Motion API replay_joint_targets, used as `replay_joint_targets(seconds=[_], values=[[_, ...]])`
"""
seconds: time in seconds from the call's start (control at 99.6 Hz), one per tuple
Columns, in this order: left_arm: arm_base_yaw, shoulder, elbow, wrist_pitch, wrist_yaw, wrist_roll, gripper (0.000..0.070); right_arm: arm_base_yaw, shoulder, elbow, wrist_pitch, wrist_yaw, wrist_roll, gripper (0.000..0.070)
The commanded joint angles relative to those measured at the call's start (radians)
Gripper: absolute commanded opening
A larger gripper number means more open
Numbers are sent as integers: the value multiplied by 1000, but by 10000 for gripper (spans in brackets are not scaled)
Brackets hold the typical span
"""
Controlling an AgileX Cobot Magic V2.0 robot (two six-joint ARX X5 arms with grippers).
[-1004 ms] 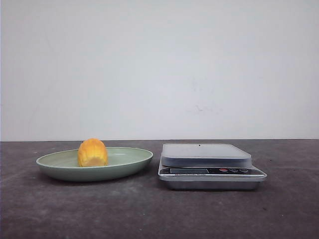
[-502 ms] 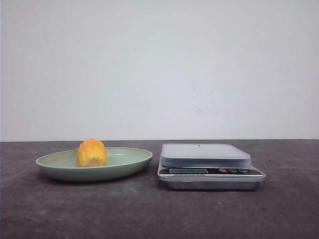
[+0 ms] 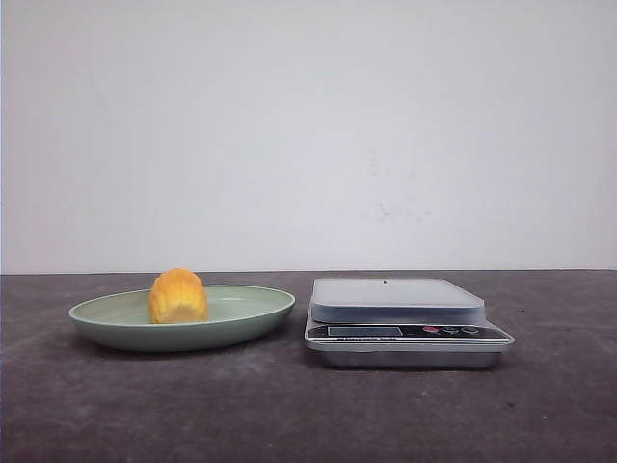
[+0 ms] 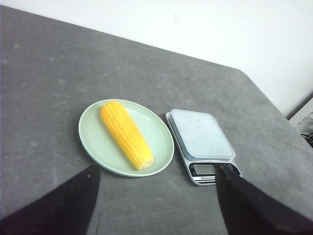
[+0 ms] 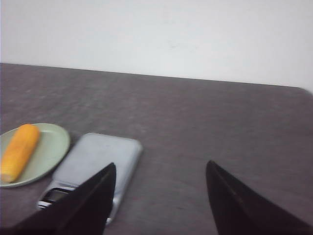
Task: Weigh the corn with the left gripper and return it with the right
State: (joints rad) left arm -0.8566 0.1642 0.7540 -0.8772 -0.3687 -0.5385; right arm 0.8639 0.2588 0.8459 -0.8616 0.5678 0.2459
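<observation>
The yellow-orange corn point(image 3: 178, 296) lies in a pale green plate point(image 3: 253, 314) on the left of the dark table, seen end-on in the front view. In the left wrist view the corn point(image 4: 126, 133) lies lengthwise in the plate point(image 4: 91, 142). A silver kitchen scale point(image 3: 397, 301) with an empty platform stands just right of the plate. My left gripper point(image 4: 159, 169) is open and empty, well back from the plate and the scale point(image 4: 200, 133). My right gripper point(image 5: 161, 165) is open and empty, back from the scale point(image 5: 98, 155) with the corn point(image 5: 19, 152) beyond it. Neither gripper shows in the front view.
A plain white wall stands behind the table's far edge. Bare dark tabletop point(image 3: 289, 415) lies in front of the plate and the scale, and also to the right of the scale point(image 5: 230, 127).
</observation>
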Motion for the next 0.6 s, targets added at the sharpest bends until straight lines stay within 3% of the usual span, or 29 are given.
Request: replay_joint_targets(seconds=[0.0,0.06,0.13,0.171,0.211,0.231,0.592], values=[[-7,0,10,11,-6,15,422,11,2,-36,68,-15,16,362],[-6,0,10,7,-5,15,398,11,2,-73,110,-22,18,358],[-6,0,10,3,-5,15,289,11,2,-91,121,-18,26,310],[-6,0,10,0,-5,16,189,11,2,-93,121,-18,28,189],[-6,0,10,-3,-5,17,54,11,2,-93,121,-16,27,20],[-6,0,10,-5,-5,21,0,11,2,-93,122,-15,26,0],[-6,0,10,-23,-8,30,16,11,2,-93,117,-18,32,10]])
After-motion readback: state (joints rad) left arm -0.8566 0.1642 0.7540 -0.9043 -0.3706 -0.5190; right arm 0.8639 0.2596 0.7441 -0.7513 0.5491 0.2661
